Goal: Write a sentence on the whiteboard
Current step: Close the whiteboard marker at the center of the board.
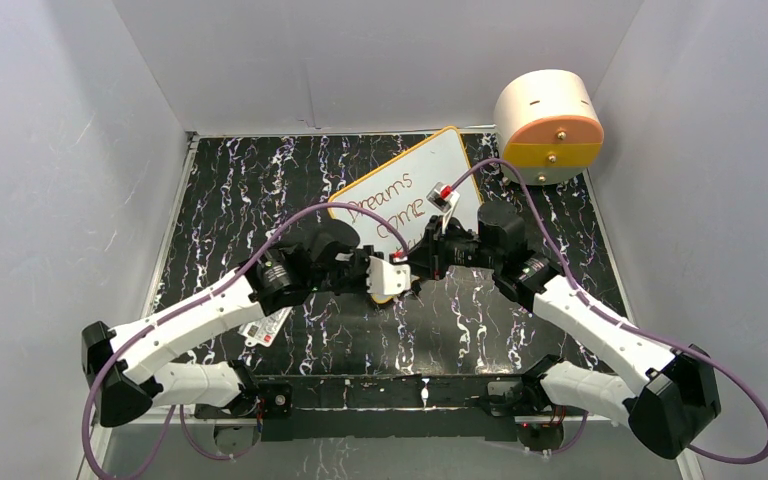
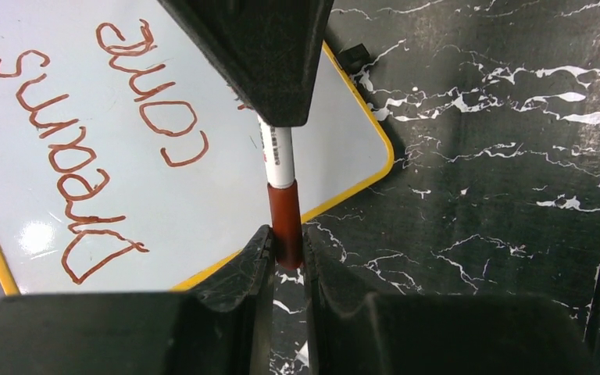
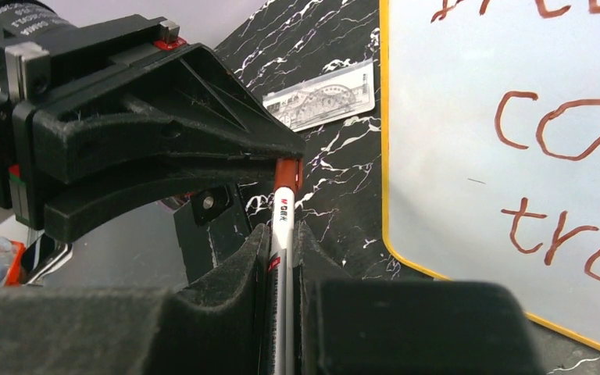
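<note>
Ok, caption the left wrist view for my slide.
Left gripper clamps the marker's red end, right gripper its white barrel, lettered whiteboard behind.

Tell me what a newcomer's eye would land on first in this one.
The two grippers meet nose to nose mid-table over one marker: the left gripper pinches its red cap, the right gripper clamps its white barrel. Just behind them the whiteboard lies at a slant, bearing the sentence, which begins "Dreams come", in reddish-brown. A cream and orange drum sits at the far right corner.

Bright, even overhead light puts a glare spot on the whiteboard (image 2: 37, 234); close foreground looks soft.
</note>
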### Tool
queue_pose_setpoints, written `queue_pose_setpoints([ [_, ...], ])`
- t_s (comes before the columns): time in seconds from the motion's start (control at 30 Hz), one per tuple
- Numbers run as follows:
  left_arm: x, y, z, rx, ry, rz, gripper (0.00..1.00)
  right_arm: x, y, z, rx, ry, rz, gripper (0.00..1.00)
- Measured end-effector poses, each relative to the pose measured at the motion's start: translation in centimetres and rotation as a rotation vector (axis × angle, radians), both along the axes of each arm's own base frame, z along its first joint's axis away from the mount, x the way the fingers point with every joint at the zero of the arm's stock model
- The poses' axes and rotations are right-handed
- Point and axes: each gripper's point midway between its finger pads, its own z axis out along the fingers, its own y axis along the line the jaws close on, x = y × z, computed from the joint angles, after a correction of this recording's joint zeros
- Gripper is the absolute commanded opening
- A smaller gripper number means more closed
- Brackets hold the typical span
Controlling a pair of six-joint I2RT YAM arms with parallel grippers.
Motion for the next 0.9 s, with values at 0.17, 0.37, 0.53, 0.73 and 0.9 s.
queue_pose_setpoints([
  [0.17,-0.3,-0.2,-0.8,0.068,-0.022,0.01,0.0,-0.1,0.1,-0.7,-0.007,0.037,0.004,0.0],
  [0.37,-0.1,-0.1,-1.1,0.098,-0.044,0.033,0.0,0.1,0.2,-1.1,-0.014,0.055,-0.002,0.0],
  [0.53,0.2,-0.3,-0.5,0.082,-0.07,0.047,0.07,0.3,-0.2,-0.8,-0.014,0.03,-0.037,0.0],
  [0.73,0.8,-0.8,2.4,-0.046,-0.175,0.098,0.28,1.4,-1.8,1.0,-0.017,-0.084,-0.167,0.0],
  [0.9,1.8,0.4,6.8,-0.222,-0.293,0.212,0.49,4.8,-5.5,-1.3,-0.153,-0.11,-0.417,0.0],
])
